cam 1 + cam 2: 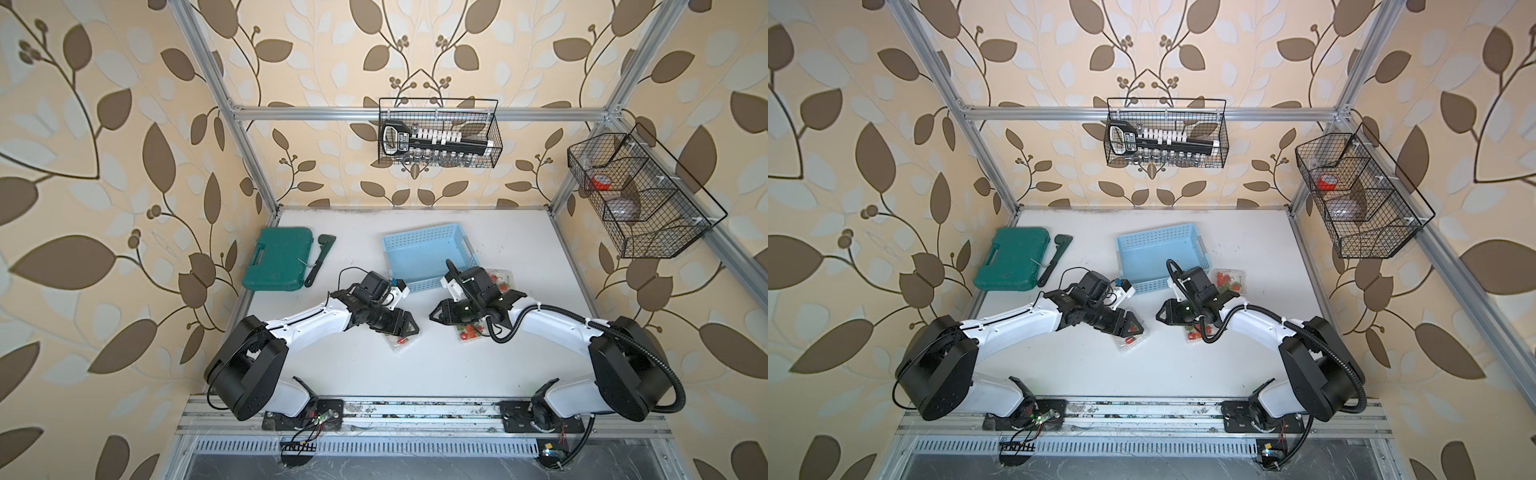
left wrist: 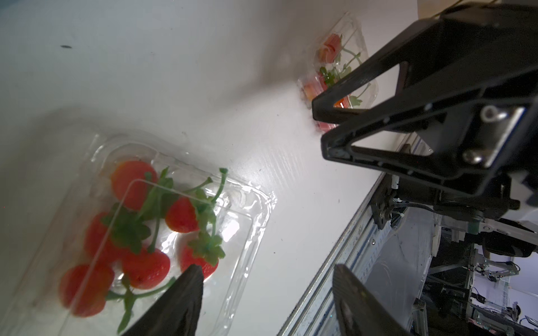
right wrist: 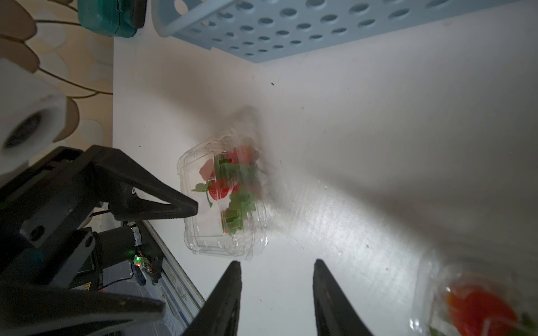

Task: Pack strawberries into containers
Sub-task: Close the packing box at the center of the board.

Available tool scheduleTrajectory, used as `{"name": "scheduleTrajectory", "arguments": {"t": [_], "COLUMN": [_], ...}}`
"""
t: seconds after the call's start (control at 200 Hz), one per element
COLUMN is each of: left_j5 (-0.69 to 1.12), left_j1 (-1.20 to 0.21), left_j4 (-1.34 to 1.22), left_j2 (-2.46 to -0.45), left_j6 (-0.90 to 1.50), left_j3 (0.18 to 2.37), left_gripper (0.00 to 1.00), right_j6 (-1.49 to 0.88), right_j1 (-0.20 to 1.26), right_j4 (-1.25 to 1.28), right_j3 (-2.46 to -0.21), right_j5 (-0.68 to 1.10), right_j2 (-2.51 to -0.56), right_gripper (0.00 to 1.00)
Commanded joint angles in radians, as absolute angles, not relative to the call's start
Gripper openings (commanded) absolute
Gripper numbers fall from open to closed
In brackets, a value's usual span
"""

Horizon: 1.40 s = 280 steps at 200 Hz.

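Left hand (image 2: 266, 270) parted and empty, held just over a clear container (image 2: 259, 200) of strawberries (image 2: 134, 183) on the desk (image 1: 374, 374), right hand (image 3: 277, 261) likewise parted and empty, second container (image 1: 464, 334) seen under the right arm (image 1: 552, 328), third container (image 1: 503, 280) set beside the blue basket (image 1: 424, 257)

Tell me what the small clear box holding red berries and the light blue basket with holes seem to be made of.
Small clear box: thin transparent plastic, glossy; berries show through, highlights glint on its ribbed rim.
Light blue basket: probably rigid moulded plastic, matte; even colour, regular holes.
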<state>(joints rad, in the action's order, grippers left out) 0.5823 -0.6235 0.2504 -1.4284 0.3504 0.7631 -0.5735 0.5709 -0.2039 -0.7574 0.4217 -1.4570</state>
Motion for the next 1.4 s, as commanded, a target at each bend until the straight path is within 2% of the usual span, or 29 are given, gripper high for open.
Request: {"name": "scheduleTrajectory", "arguments": {"t": [0.0,0.185,0.94,1.395], "left_j5": [0.557,0.553,0.563,0.565], "left_j1": [-0.637,-0.641,-0.642,-0.641], "left_j4": [0.183,0.163,0.111,0.095], "left_j2": [-1.434,-1.476,-1.503,-1.494], "left_j6": [0.366,0.367,0.377,0.38], "left_j3": [0.752,0.739,0.698,0.675], "left_gripper": [0.72,0.72,0.72,0.72], "right_j6": [-0.55,-0.548,-0.579,-0.603], "right_j1": [0.603,0.648,0.684,0.686], "right_j4": [-0.206,-0.203,-0.142,-0.112], "right_j3": [-0.773,-0.793,-0.823,-0.789], "right_j5": [0.454,0.449,0.468,0.477], "right_j2": [-1.496,-1.556,-1.658,-1.662], "right_gripper": [0.41,0.41,0.41,0.32]}}
